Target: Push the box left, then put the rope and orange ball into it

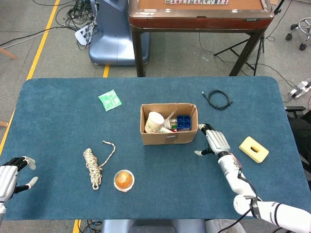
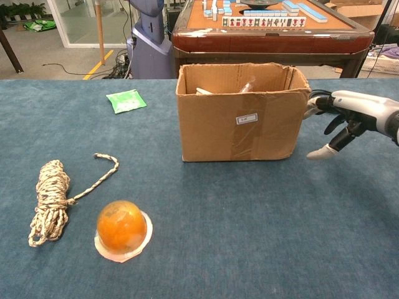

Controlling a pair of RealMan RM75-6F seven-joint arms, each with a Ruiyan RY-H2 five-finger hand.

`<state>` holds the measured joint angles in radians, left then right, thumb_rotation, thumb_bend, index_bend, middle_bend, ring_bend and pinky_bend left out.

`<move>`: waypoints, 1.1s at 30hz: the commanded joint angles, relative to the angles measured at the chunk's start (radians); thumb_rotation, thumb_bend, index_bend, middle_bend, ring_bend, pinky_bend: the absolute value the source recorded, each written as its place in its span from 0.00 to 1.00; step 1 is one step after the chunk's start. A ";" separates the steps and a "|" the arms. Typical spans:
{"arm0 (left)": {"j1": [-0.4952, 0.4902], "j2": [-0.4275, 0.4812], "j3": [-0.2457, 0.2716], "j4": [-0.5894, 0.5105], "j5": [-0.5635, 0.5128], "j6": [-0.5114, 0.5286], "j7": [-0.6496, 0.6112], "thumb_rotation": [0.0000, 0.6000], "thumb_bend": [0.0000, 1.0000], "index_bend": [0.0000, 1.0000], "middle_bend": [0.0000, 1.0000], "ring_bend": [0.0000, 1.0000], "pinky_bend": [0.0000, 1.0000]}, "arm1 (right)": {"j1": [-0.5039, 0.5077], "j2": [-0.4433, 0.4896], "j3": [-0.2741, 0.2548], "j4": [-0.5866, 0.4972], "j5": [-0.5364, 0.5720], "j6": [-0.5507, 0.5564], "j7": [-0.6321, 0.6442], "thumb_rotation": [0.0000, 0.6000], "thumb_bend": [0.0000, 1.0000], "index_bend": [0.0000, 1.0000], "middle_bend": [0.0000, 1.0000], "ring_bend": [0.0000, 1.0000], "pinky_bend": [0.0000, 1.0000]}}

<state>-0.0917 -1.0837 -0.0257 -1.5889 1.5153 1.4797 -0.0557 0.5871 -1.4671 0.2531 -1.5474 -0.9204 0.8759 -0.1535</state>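
The open cardboard box [image 1: 168, 130] [image 2: 240, 121] stands near the table's middle, holding a paper cup, a blue block and other bits. My right hand [image 1: 214, 141] [image 2: 346, 115] is against the box's right side, fingers spread and fingertips touching the wall, holding nothing. A coiled rope [image 1: 93, 165] [image 2: 51, 198] lies at the front left with one loose end trailing. Beside it on the right sits the orange ball [image 1: 123, 179] [image 2: 121, 226] on a white disc. At the far left table edge my left hand [image 1: 10, 177] stays open and empty, shown only in the head view.
A green packet [image 1: 110, 100] [image 2: 126, 100] lies at the back left. A black cable [image 1: 219, 99] is coiled behind the box to the right. A yellow sponge [image 1: 253, 148] lies right of my right hand. A wooden table [image 2: 268, 28] stands beyond the far edge.
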 commanded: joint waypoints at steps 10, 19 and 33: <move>0.006 0.021 -0.010 -0.021 -0.056 -0.023 0.023 1.00 0.19 0.50 0.41 0.35 0.52 | 0.085 -0.045 0.010 0.007 0.032 -0.039 -0.033 1.00 0.10 0.18 0.18 0.07 0.28; 0.014 0.037 -0.019 -0.035 -0.076 -0.016 0.015 1.00 0.18 0.51 0.41 0.35 0.52 | 0.137 -0.076 0.012 0.018 0.060 -0.046 -0.057 1.00 0.10 0.18 0.19 0.08 0.28; 0.016 0.048 -0.025 -0.037 -0.092 -0.024 0.006 1.00 0.18 0.52 0.42 0.35 0.52 | 0.258 -0.127 0.025 0.046 0.131 -0.081 -0.133 1.00 0.10 0.18 0.20 0.08 0.28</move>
<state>-0.0751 -1.0364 -0.0511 -1.6261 1.4242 1.4562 -0.0496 0.8371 -1.5877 0.2760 -1.5072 -0.7973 0.7956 -0.2791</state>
